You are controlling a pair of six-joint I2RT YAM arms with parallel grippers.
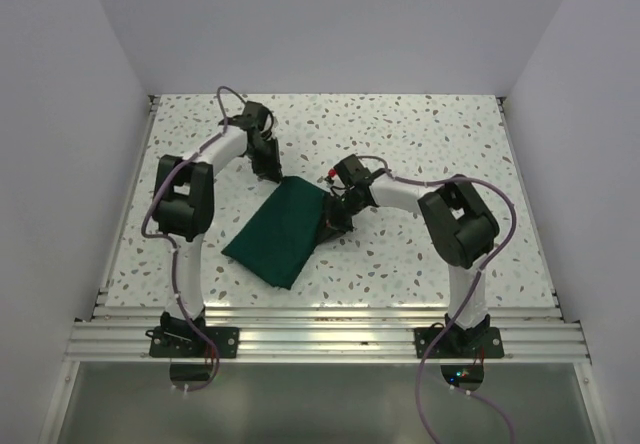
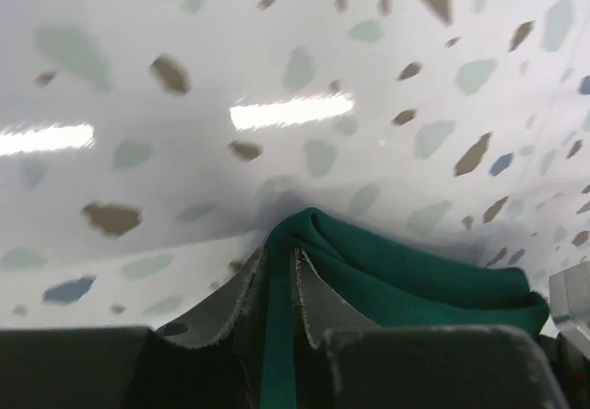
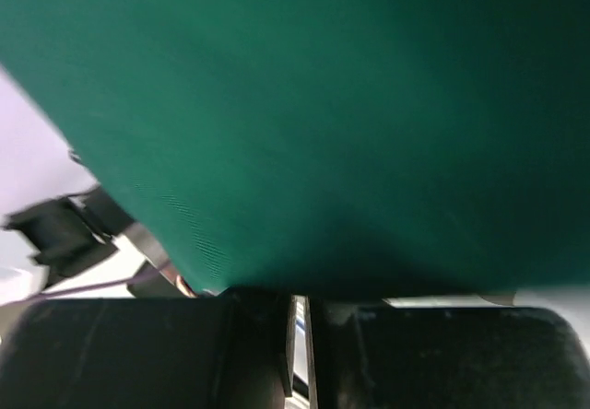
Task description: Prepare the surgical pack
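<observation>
- Pinching a fold of the drape [image 2: 415, 285], your left pincer [image 2: 277, 262] has its two fingers [image 2: 230, 303] drawn narrow, with a ridge of green cloth standing up between them in the left wrist view.
- From above, that left pincer [image 1: 272, 172] points down at the far corner of the drape [image 1: 280, 229], touching the cloth where it peaks.
- Your right pincer [image 3: 300, 303] is also narrow: in the right wrist view only a thin slit shows between its fingers [image 3: 249, 335], and the cloth's edge comes down to meet their tips, so it reads as holding the drape.
- From above, the right pincer [image 1: 330, 219] sits at the right-hand edge of the cloth, just beside the left pincer's corner, and the two are near but not touching.
- The drape [image 3: 323, 105] fills nearly the whole right wrist view as a smooth green sheet hanging above the fingers.
- Seen from the top, the drape is a dark green, roughly four-sided shape lying at a slant, with its long run going from the held far corner down toward the near left.
- It lies around the middle of the bench [image 1: 420, 144], a little toward the left edge and closer to the near edge than the far one.
- The speckled bench [image 2: 277, 59] shows bare behind the cloth in the left wrist view, with two bright light reflections on it.
</observation>
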